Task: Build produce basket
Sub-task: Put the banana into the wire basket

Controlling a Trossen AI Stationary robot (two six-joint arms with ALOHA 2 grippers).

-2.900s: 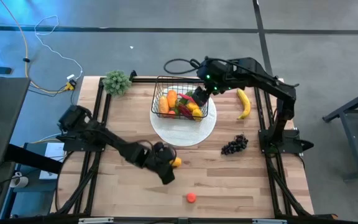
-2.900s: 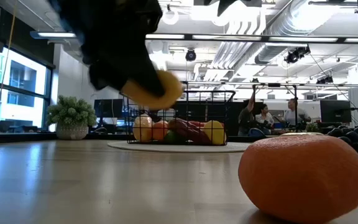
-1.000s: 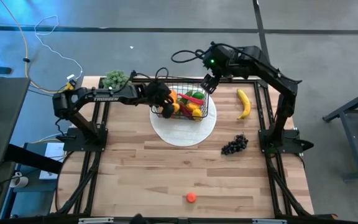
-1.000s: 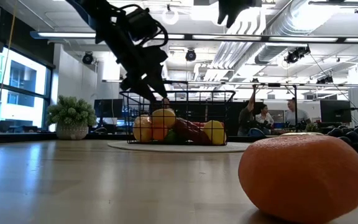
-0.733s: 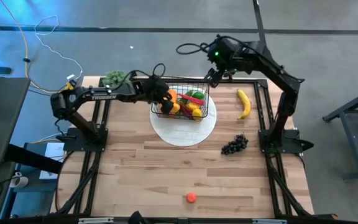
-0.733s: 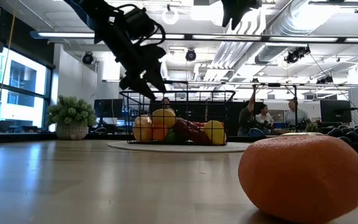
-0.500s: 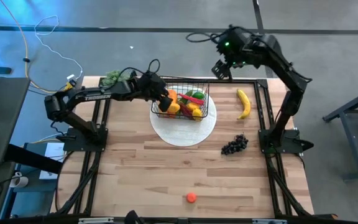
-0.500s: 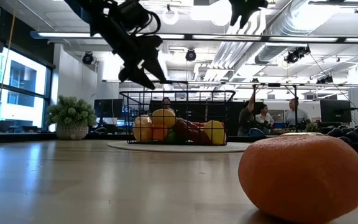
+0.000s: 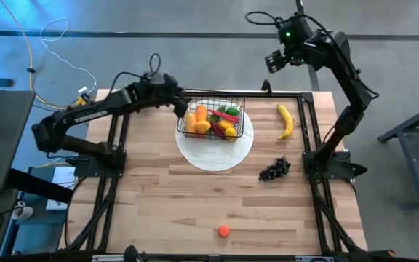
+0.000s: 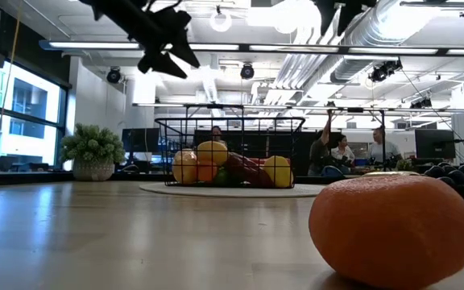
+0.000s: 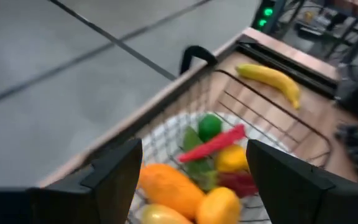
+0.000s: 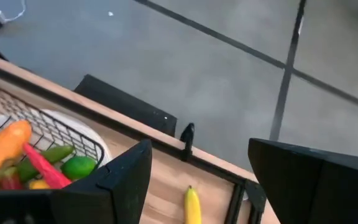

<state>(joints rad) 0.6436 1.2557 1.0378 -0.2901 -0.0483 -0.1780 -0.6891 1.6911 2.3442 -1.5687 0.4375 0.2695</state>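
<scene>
My left gripper [image 9: 182, 108] hangs open and empty at the basket's [image 9: 211, 122] left rim; my right gripper [image 9: 275, 60] gapes beyond the desk's far edge. The black mesh basket, mid-desk near the far edge, holds bright produce; banana [image 9: 286, 120], grapes [image 9: 274, 169] and an orange fruit [image 9: 224, 231] remain outside.

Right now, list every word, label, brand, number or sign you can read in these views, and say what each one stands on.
No text reads clearly in any view.
Left arm: a small light marking on the link, too small to read.
Basket, banana, grapes, white plate: no labels show.
Room behind in the low view: no legible signs.
</scene>
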